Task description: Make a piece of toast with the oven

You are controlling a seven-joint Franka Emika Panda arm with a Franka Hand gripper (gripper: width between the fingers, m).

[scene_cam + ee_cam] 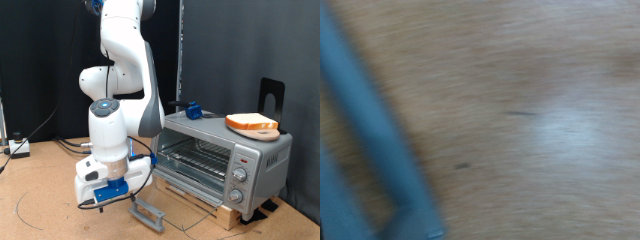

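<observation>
The silver-grey oven stands at the exterior view's right. Its glass door is swung down open, with the grey handle bar near the table, and the wire rack shows inside. The piece of toast lies on a flat tan plate on top of the oven. My gripper hangs low over the wooden table, to the left of the door handle and apart from it, with nothing seen in it. The wrist view is blurred and shows only the wooden tabletop and a blue-grey bar.
A blue object sits on the oven's top. A black stand rises behind the toast. Cables and a small box lie at the exterior view's left. The oven rests on a wooden base. A black curtain backs the scene.
</observation>
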